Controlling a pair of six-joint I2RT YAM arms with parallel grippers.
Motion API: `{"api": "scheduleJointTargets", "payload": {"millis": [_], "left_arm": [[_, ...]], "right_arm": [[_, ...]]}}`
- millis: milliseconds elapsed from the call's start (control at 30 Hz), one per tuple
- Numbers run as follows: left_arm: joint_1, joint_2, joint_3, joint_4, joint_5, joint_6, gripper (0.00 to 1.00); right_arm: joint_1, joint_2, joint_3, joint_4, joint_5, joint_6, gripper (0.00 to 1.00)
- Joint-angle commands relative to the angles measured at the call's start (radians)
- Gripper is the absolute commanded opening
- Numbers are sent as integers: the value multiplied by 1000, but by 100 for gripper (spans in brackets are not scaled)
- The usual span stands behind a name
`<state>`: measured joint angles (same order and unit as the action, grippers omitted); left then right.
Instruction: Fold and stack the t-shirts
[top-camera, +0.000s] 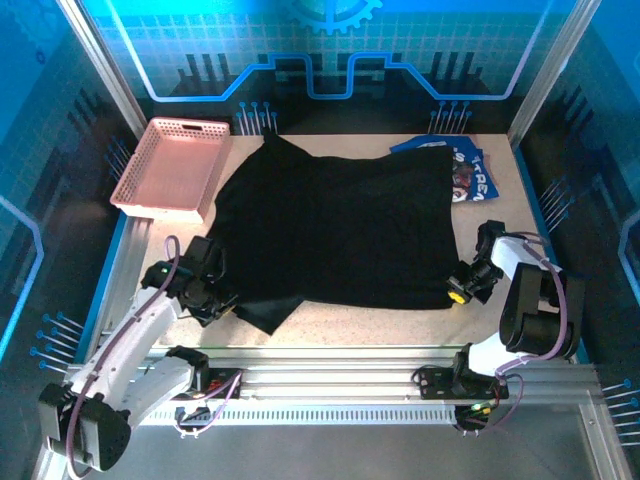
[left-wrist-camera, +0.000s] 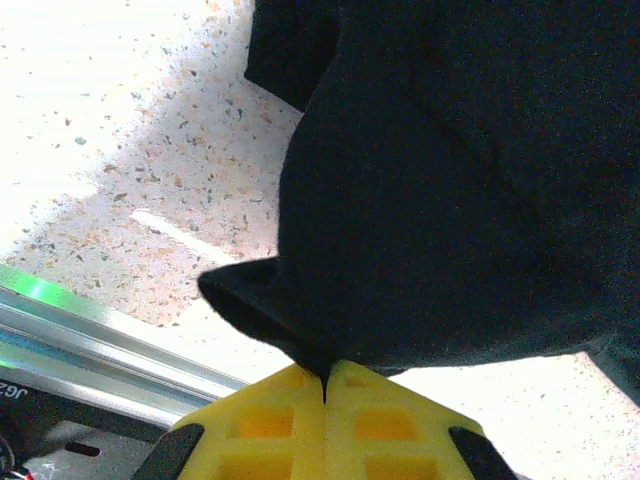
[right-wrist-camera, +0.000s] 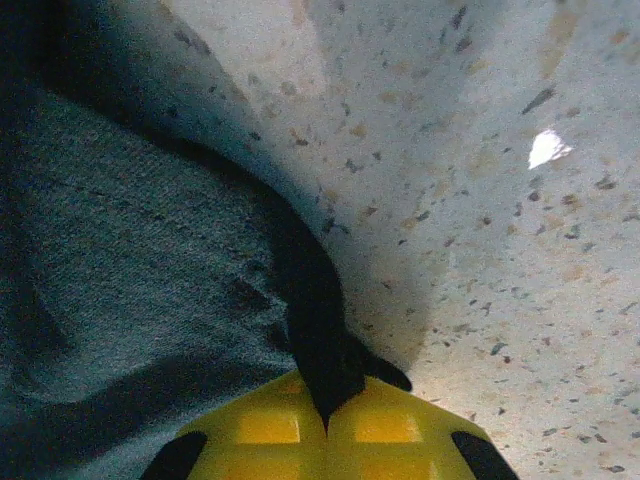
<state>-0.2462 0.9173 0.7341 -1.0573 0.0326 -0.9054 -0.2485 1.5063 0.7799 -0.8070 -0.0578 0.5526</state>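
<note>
The black t-shirt (top-camera: 340, 225) lies spread across the middle of the table. Its near-left corner is pinched in my left gripper (top-camera: 222, 292), whose yellow fingers are shut on the cloth (left-wrist-camera: 420, 200) in the left wrist view. My right gripper (top-camera: 458, 292) is shut on the shirt's near-right edge, a dark fold (right-wrist-camera: 315, 320) running in between its yellow fingers (right-wrist-camera: 390, 425). The blue t-shirt (top-camera: 462, 168) with white lettering lies at the back right, mostly covered by the black one.
A pink lattice basket (top-camera: 172, 165) stands at the back left. An aluminium rail (top-camera: 330, 375) runs along the near edge of the speckled table (top-camera: 350, 325). Frame posts rise at the back corners.
</note>
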Motion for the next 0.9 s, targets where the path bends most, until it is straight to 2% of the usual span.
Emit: {"api": "scheduleJointTargets", "payload": {"millis": [0, 367, 667, 867], "left_arm": [[8, -26, 56, -66, -46, 25, 0], [19, 34, 219, -18, -68, 64, 0], [74, 160, 316, 94, -41, 128, 0], [134, 281, 388, 178, -28, 205, 0]], "right_arm": [[12, -56, 23, -21, 34, -33, 0], [11, -143, 94, -119, 45, -65, 0], [12, -56, 236, -108, -1, -79, 0], [14, 63, 355, -106, -19, -94, 0]]}}
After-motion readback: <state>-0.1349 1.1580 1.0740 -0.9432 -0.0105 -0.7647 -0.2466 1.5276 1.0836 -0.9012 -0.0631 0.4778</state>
